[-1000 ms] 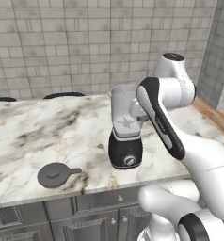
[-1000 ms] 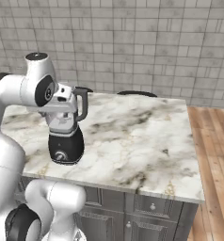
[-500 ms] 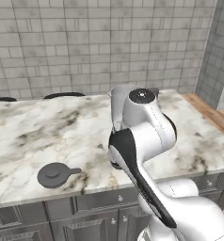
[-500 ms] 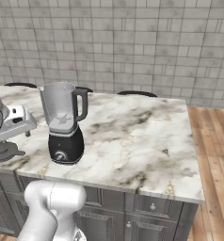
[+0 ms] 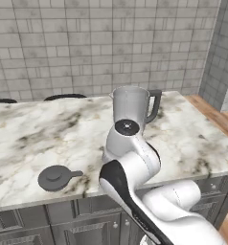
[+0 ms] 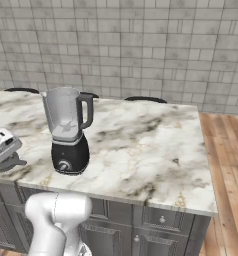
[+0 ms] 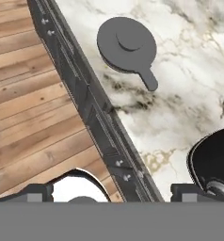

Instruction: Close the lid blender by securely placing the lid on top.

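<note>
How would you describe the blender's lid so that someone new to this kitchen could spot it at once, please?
Start at the marble counter and find the blender. Left of it, near the front edge, lies the lid: a flat dark-grey disc with a raised centre and a short side tab.

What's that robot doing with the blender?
The robot wants to put the lid on the blender. Right now the lid lies flat on the marble counter, near the front edge and off to the left of the blender. The blender jar has nothing on top. The gripper is open and holds nothing; it looks down at the lid from above the counter's edge and is not touching it.
</note>
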Robot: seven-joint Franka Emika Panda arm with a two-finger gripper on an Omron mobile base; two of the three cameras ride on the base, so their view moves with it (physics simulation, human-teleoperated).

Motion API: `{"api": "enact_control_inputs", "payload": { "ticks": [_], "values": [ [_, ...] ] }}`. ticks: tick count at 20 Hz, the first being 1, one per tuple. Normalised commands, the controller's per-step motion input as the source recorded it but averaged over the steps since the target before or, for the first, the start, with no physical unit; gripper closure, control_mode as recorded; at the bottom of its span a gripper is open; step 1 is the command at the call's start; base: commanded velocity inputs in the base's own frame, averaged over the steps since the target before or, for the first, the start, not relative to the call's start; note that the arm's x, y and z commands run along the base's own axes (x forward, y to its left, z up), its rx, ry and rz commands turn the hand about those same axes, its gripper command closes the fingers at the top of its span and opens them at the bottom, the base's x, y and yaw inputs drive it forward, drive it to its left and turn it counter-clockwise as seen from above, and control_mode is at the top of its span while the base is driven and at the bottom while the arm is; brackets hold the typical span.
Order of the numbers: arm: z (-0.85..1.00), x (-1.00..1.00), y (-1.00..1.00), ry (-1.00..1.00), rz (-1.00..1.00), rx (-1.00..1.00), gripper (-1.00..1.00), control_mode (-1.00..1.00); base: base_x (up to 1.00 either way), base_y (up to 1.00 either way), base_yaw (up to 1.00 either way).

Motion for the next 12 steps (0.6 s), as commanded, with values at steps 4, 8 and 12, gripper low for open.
{"api": "enact_control_inputs", "payload": {
  "ticks": [4, 8, 12],
  "values": [
    [-0.38, 0.02, 0.55, 0.05, 0.30, -0.05, -1.00, -1.00, 0.00, 0.00, 0.00],
    [0.00, 0.10, 0.44, 0.12, 0.05, -0.08, -1.00, -1.00, 0.00, 0.00, 0.00],
    [0.00, 0.27, 0.10, 0.15, 0.01, -0.04, -1.00, -1.00, 0.00, 0.00, 0.00]
  ]
}}
